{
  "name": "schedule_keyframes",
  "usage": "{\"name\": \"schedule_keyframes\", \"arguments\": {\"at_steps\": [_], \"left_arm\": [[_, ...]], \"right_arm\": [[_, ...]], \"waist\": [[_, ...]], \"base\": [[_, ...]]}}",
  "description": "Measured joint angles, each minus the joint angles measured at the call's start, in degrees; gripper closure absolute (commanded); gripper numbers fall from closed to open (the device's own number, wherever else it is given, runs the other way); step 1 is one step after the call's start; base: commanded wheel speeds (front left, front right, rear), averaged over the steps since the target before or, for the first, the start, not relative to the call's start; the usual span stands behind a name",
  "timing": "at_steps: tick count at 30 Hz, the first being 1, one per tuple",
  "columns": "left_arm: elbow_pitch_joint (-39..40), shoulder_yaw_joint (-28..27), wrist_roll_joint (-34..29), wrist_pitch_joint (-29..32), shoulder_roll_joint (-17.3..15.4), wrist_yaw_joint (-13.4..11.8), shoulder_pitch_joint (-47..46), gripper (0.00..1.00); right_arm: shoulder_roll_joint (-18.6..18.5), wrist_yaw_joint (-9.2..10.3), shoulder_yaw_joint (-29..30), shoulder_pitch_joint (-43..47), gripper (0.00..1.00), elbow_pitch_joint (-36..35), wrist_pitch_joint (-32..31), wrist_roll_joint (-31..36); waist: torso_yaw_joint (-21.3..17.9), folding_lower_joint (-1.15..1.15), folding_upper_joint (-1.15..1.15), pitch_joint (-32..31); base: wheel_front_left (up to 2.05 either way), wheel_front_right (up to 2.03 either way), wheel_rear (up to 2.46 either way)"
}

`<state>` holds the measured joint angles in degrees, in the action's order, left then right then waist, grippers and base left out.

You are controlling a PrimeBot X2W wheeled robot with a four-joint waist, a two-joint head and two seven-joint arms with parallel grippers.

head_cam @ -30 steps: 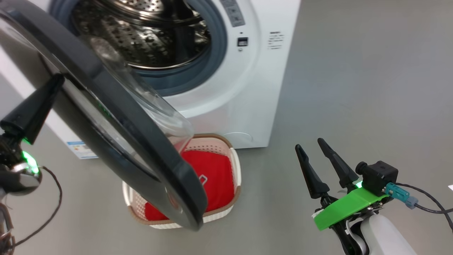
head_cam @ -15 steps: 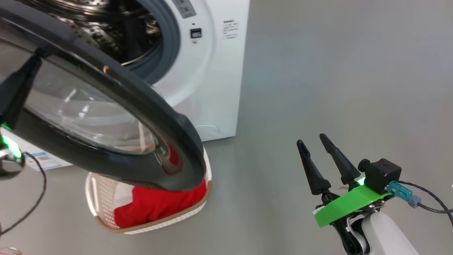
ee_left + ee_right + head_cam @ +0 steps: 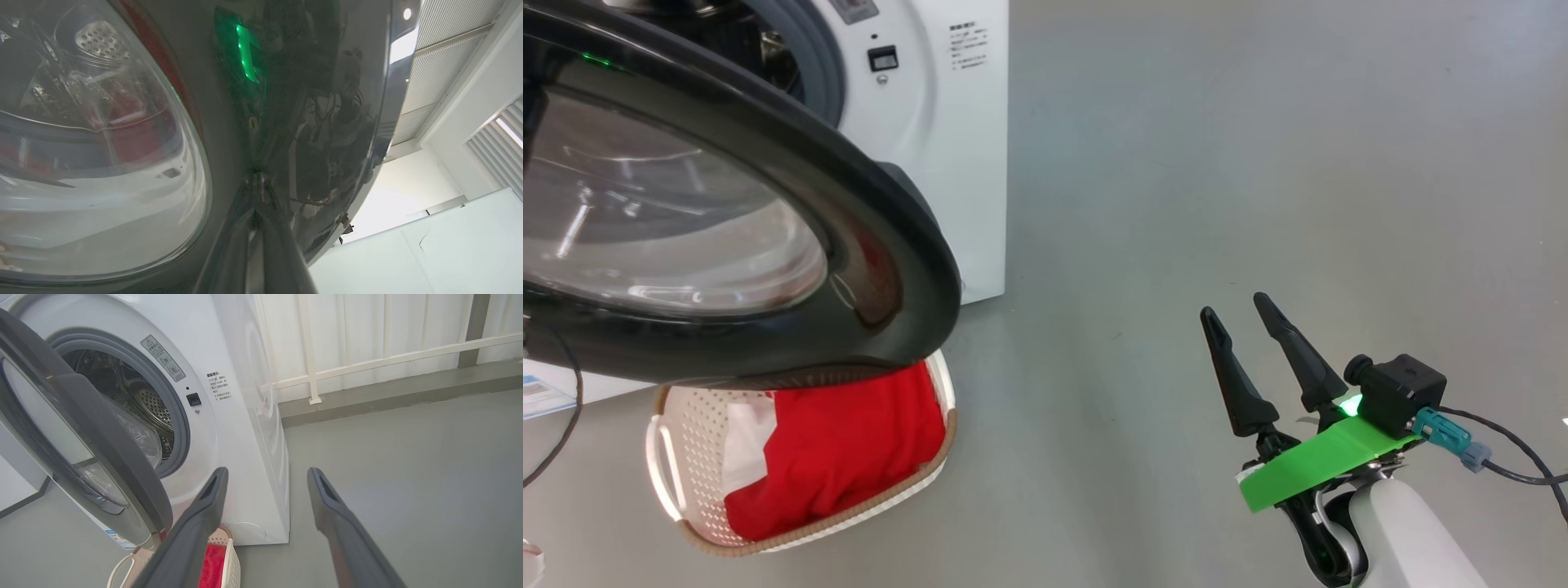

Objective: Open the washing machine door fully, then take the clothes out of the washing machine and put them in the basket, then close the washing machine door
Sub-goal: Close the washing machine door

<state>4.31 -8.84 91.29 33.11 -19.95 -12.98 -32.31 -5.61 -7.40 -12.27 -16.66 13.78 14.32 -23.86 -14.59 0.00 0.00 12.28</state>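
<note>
This looks like a bare test room, with a washer (image 3: 241,428) and a laundry basket on a smooth grey floor (image 3: 408,477), white walls (image 3: 367,326) and a white rail (image 3: 392,361) behind.

left claw (image 3: 257,183): fingers pressed together | right claw (image 3: 1233,304): fingers spread

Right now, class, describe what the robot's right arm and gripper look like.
The right gripper has two long, dark, tapering fingers on a bright green plate. A boxy black camera carries a teal connector and a dark cable. A small green light glows at the fingers' base; the forearm is pale.
</note>
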Motion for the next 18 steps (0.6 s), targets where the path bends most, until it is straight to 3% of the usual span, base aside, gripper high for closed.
{"name": "schedule_keyframes", "arguments": {"at_steps": [18], "left_arm": [[-4.2,0.4,-2.5,-1.5,0.1,2.2,-1.1,1.0]], "right_arm": [[0.0,0.0,-0.5,0.0,0.0,0.3,0.0,0.0]], "waist": [[-1.6,0.0,0.0,-0.2]], "base": [[0.0,0.0,0.0]]}}
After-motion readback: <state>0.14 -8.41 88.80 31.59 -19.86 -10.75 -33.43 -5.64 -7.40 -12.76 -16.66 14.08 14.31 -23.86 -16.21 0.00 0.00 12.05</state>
